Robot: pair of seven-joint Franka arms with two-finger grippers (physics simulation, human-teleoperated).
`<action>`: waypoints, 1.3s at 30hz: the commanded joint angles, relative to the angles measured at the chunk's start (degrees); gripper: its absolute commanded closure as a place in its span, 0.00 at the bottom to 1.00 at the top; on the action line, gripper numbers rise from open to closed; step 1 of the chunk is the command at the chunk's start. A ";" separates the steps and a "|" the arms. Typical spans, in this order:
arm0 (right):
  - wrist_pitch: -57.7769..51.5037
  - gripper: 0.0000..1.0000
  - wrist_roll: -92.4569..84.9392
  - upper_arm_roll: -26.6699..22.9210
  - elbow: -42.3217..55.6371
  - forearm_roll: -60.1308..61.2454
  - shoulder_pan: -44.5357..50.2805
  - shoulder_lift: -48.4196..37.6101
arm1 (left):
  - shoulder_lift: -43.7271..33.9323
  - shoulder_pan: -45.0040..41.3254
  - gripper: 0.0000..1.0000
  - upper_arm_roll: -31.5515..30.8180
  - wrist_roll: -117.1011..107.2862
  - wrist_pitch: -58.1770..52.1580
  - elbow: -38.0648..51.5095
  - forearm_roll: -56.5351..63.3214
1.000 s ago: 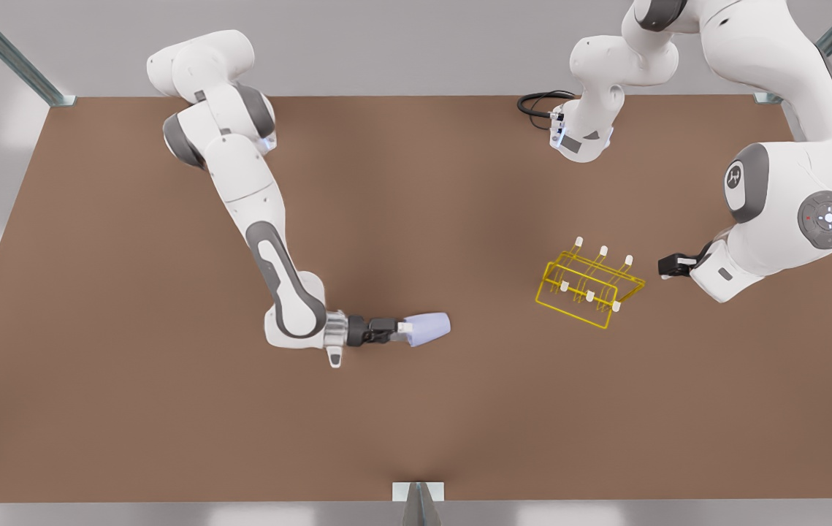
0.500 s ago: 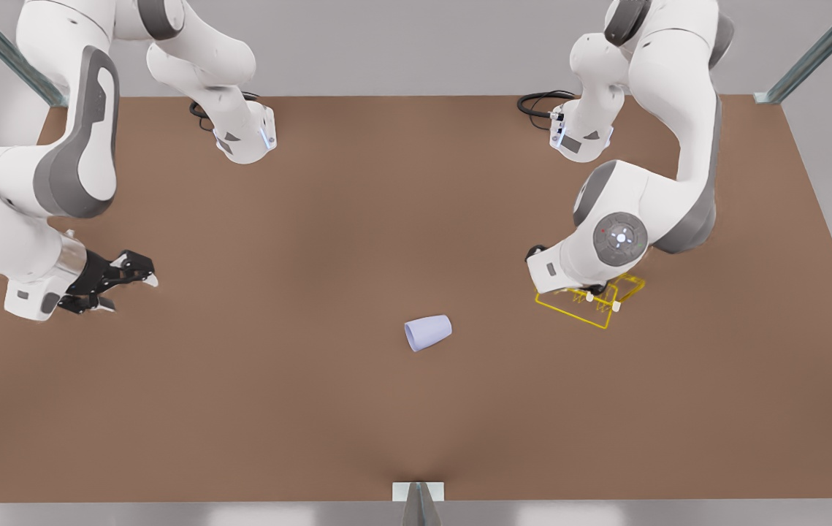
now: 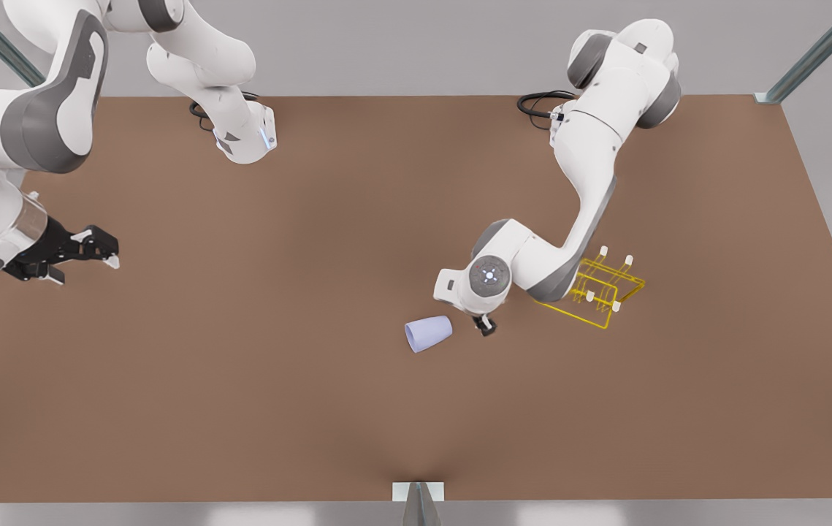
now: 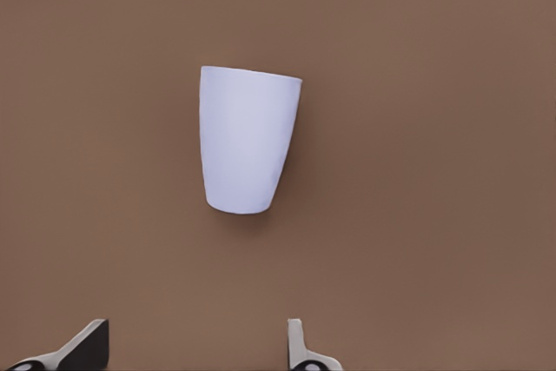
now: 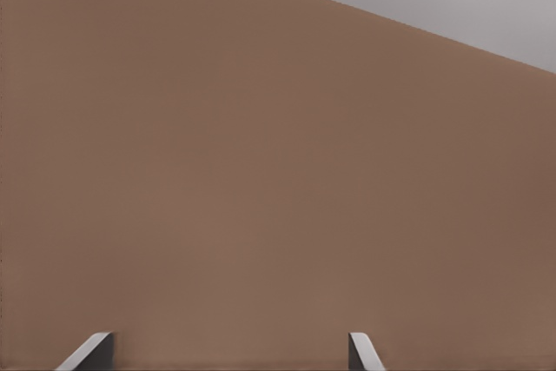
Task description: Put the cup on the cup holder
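The lavender-blue cup [image 3: 429,333] lies on its side on the brown table [image 3: 313,409], mouth toward the front view's left. My left gripper [image 3: 485,326] hangs just to the front view's right of it, apart from it. The left wrist view looks down on the cup [image 4: 248,141], with the left gripper [image 4: 195,358] open and empty. The yellow wire cup holder [image 3: 609,292] stands farther right, partly hidden behind the left arm's forearm. My right gripper [image 3: 103,250] waits open at the front view's far left; in its own view the right gripper [image 5: 228,358] is over bare table.
Black cables lie by the arm bases at the back [image 3: 538,104] [image 3: 200,111]. A metal bracket [image 3: 418,494] sits at the middle of the table's front edge. Frame posts stand at the back corners [image 3: 810,55].
The right gripper let go of the cup and drew back to the table's left side. The left arm swung from the cup holder across to the cup. The cup stayed in place.
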 commanded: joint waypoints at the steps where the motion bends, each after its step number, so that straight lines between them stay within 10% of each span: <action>1: -3.99 0.00 8.53 0.30 0.06 0.06 0.23 -0.14 | 0.61 -0.28 0.00 -0.52 19.31 8.86 0.10 0.09; 39: -2.50 0.00 8.27 1.09 2.34 -3.45 -0.03 0.47 | 14.76 -2.13 0.00 -0.61 3.75 18.70 4.58 -1.76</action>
